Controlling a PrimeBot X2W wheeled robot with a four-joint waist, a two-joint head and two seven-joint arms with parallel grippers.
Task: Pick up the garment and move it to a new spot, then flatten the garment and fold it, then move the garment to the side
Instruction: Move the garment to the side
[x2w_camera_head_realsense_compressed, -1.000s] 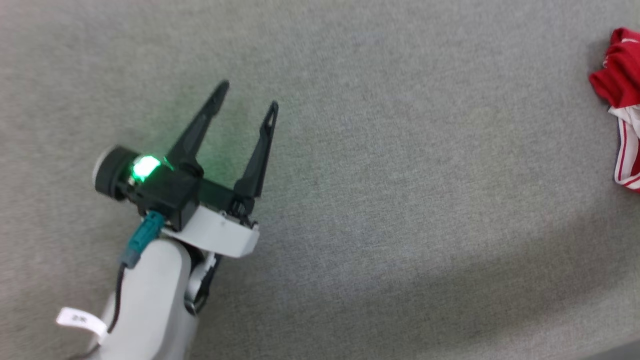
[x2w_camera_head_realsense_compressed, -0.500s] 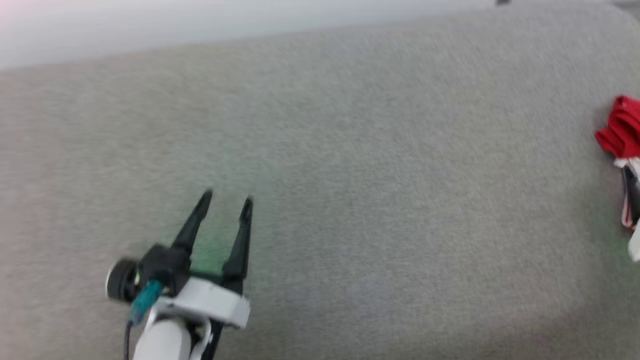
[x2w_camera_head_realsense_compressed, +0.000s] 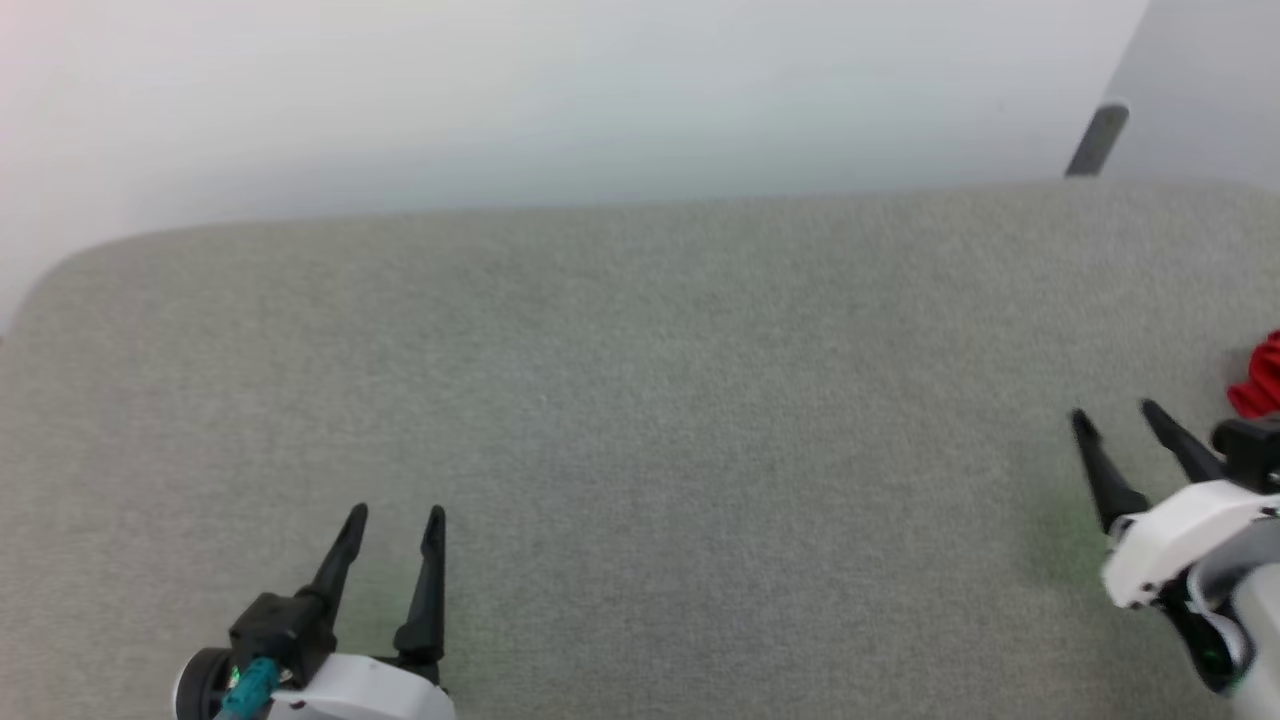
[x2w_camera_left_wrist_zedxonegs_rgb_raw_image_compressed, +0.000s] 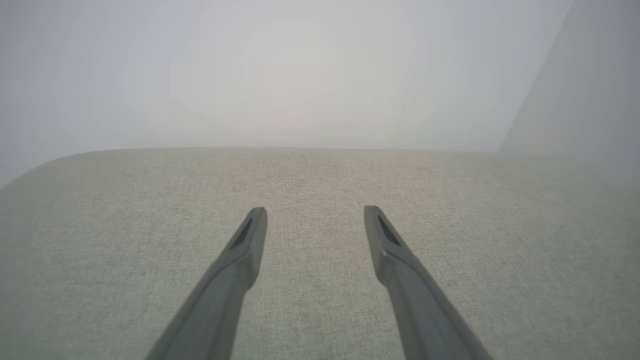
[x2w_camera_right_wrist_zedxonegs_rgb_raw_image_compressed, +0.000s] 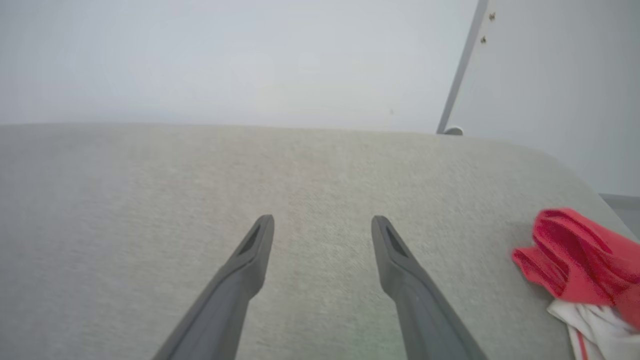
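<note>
The garment (x2w_camera_head_realsense_compressed: 1262, 375) is a bunched red heap with white cloth, lying at the far right edge of the grey padded table (x2w_camera_head_realsense_compressed: 640, 400); most of it is cut off in the head view. In the right wrist view the garment (x2w_camera_right_wrist_zedxonegs_rgb_raw_image_compressed: 582, 265) lies at the lower right, red folds over a white part with a red stripe. My right gripper (x2w_camera_head_realsense_compressed: 1112, 418) is open just left of it, apart from it, with nothing between its fingers (x2w_camera_right_wrist_zedxonegs_rgb_raw_image_compressed: 250, 260). My left gripper (x2w_camera_head_realsense_compressed: 396, 515) stands open and empty at the lower left, and its fingers (x2w_camera_left_wrist_zedxonegs_rgb_raw_image_compressed: 245, 250) hover over bare cloth surface.
A pale wall (x2w_camera_head_realsense_compressed: 560, 100) runs behind the table's rounded far edge. A dark post (x2w_camera_head_realsense_compressed: 1097, 140) stands at the back right corner, seen as a thin grey bar (x2w_camera_right_wrist_zedxonegs_rgb_raw_image_compressed: 462, 65) in the right wrist view. Wide grey surface lies between the two grippers.
The head camera has tilted up, bringing the wall and far edge into view. The right gripper has come into view at the right. The left gripper's jaws are as wide open as a second ago.
</note>
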